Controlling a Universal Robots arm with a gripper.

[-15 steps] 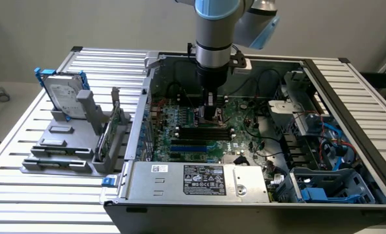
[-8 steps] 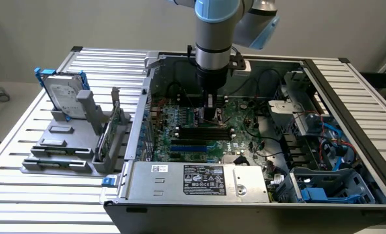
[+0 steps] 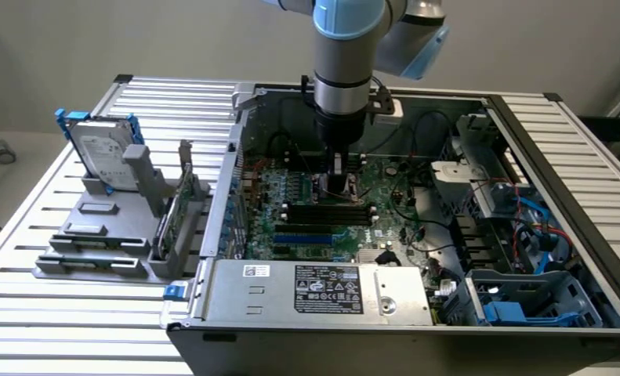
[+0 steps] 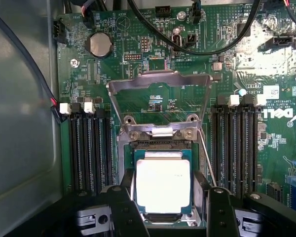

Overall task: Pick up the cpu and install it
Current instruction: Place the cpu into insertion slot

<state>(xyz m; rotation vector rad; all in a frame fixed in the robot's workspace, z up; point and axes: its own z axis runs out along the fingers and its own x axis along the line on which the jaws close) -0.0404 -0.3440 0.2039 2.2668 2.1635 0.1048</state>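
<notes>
The cpu [image 4: 163,185], a flat silvery square with a thin green rim, lies level in the motherboard socket [image 4: 160,144]. The socket's metal load plate [image 4: 158,81] is swung up and open behind it. My gripper [image 4: 165,200] stands straight over the chip, and its black fingers [image 4: 126,207] press against two opposite edges of it. In the exterior view the gripper [image 3: 339,184] reaches down into the open computer case [image 3: 226,180], just above the green motherboard [image 3: 393,211].
Long black memory slots [image 4: 91,148] flank the socket on both sides, and black cables [image 4: 197,44] loop over the board beyond it. A power supply [image 3: 315,290] fills the case front. A hard drive in a blue bracket [image 3: 106,153] stands on a grey rack outside the case.
</notes>
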